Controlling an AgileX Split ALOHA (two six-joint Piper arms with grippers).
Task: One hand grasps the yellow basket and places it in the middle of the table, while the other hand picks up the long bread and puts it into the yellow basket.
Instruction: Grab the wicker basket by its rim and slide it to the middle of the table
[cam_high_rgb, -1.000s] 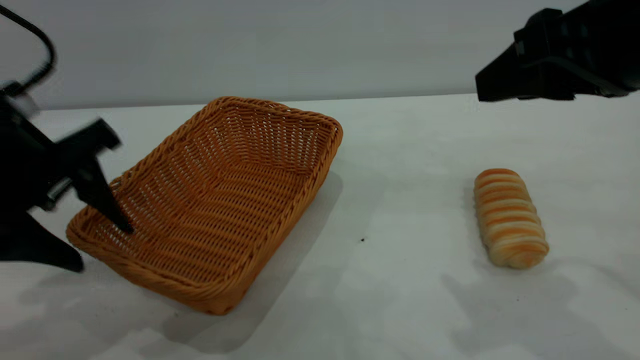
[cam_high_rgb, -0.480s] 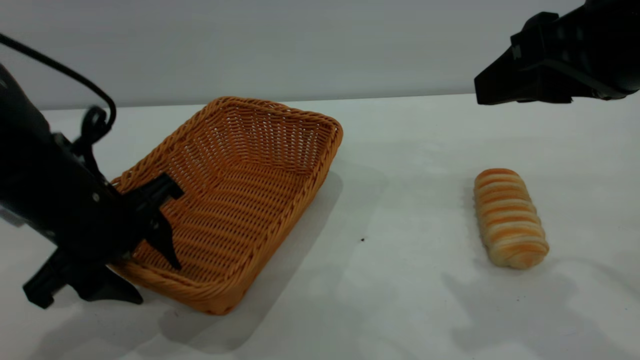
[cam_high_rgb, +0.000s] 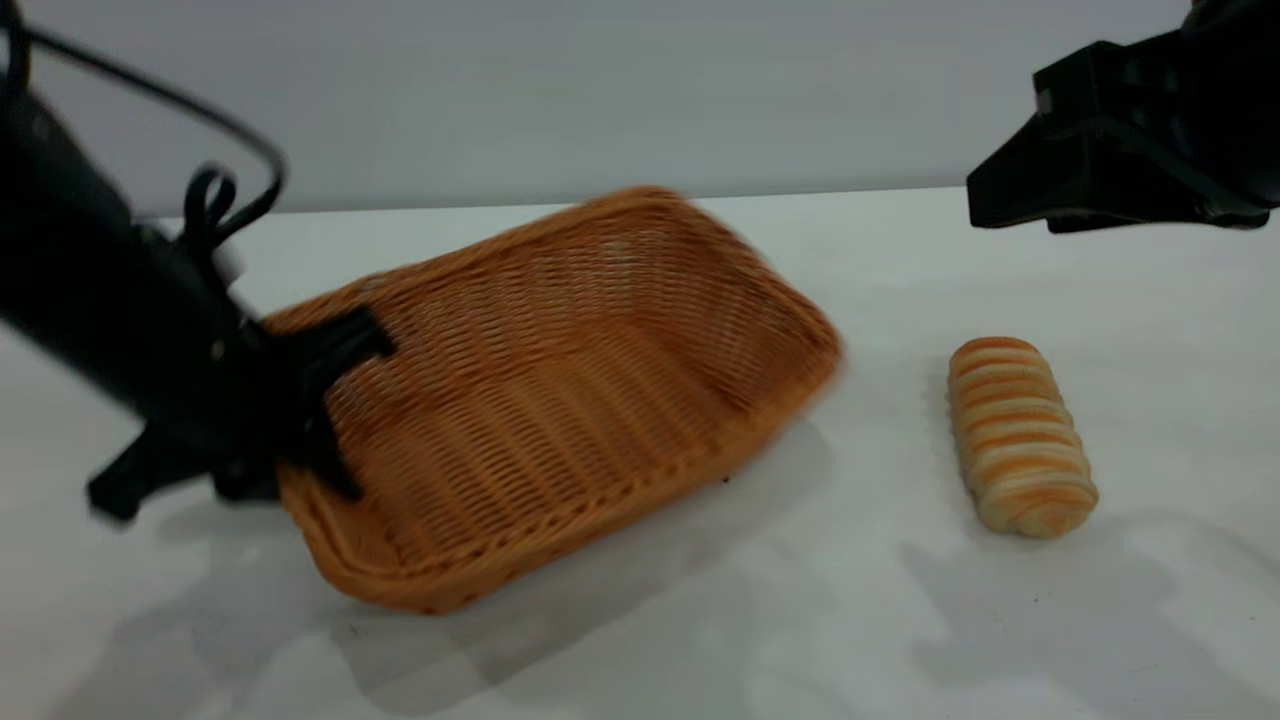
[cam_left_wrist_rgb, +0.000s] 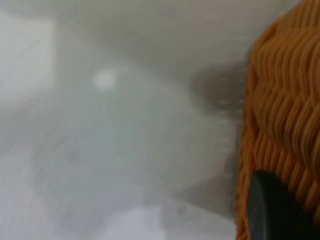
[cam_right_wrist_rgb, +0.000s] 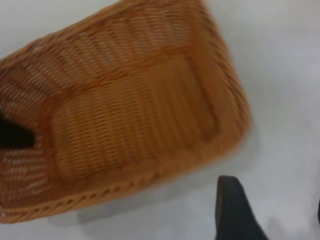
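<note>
The yellow basket (cam_high_rgb: 560, 380) lies slightly left of the table's middle, its long side turned across the table and its image smeared by motion. My left gripper (cam_high_rgb: 305, 420) is shut on the rim of its left end, one finger inside and one outside. In the left wrist view a black finger (cam_left_wrist_rgb: 280, 210) lies against the weave (cam_left_wrist_rgb: 285, 100). The long bread (cam_high_rgb: 1020, 435) lies on the table (cam_high_rgb: 860, 620) to the right, apart from the basket. My right gripper (cam_high_rgb: 990, 200) hovers open and empty high above the bread. Its wrist view shows the basket (cam_right_wrist_rgb: 135, 115).
A tiny dark speck (cam_high_rgb: 726, 481) lies on the white tabletop by the basket's near edge. The grey back wall (cam_high_rgb: 600, 90) stands behind the table.
My left gripper closed on the basket's left rim and dragged it right, swinging it round. The right gripper shifted slightly right and down. The bread has not moved.
</note>
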